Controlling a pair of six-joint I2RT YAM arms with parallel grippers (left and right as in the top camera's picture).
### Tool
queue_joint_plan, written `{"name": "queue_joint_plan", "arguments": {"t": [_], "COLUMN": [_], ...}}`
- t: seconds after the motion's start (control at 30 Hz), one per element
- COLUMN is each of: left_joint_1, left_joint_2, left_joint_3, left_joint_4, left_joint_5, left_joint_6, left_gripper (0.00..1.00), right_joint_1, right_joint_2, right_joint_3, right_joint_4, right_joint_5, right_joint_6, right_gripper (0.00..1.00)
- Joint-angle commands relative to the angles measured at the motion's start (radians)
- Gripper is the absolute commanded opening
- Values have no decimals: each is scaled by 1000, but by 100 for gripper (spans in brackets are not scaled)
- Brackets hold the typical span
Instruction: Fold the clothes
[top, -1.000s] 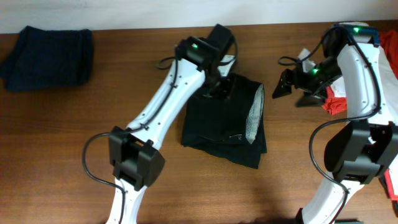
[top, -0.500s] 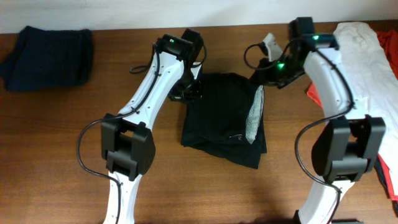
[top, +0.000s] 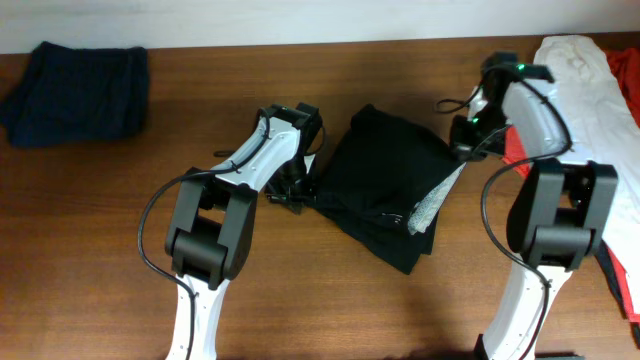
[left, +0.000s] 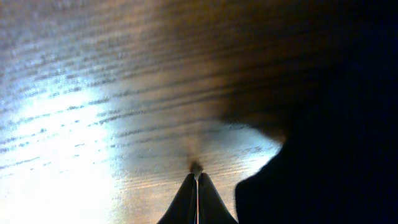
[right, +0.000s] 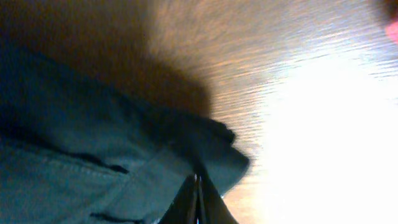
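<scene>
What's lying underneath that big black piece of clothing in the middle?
Only the brown wooden table shows around the black garment. A light grey inner layer peeks out at its edge; anything beneath is covered.

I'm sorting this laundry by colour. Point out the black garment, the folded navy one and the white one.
black garment (top: 385, 180), overhead view, middle of its top layer.
navy garment (top: 80, 90), overhead view, centre of the fold.
white garment (top: 590, 90), overhead view, bare fabric beside the arm.

Overhead: fixed, facing straight down on the table, whole scene in frame. Wrist views: very near the wood, facing forward. Shared: black garment, right of left gripper, beneath right gripper.
</scene>
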Motion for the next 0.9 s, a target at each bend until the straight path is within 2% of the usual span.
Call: {"name": "queue_joint_plan", "arguments": {"t": [0.0,0.07,0.13,0.23,0.3,0.43,0.57,0.77,0.87], "left_joint_1": [-5,2,29,95,148,182,182,182,182], "left_joint_2": [6,6,5,5,5,6,6,5,5], "left_joint_3": [-3,-3,1,7,7,7,7,7,7], "left_joint_4": [6,14,29,25,8,-15,-14,-9,3], "left_joint_5": [11,8,7,50,79,79,79,79,79], "left_joint_6": [4,-5,-10,-10,-9,24,24,24,25], "left_gripper": [3,3,4,4,4,4,4,3,3], "right_joint_1": [11,15,40,134,204,251,229,201,201], "right_joint_2": [-76,-118,-132,-132,-132,-132,-132,-179,-310], "right_joint_3": [140,153,143,52,-73,-309,-476,-492,-492], "right_joint_4": [-147,-230,-279,-282,-182,24,79,35,13], "right_joint_5": [-126,-309,-406,-409,-409,-420,-379,-251,-142], "right_joint_6": [-80,-191,-244,-286,-285,-247,-198,-107,-9], "right_gripper": [4,4,4,4,4,4,4,4,4]}}
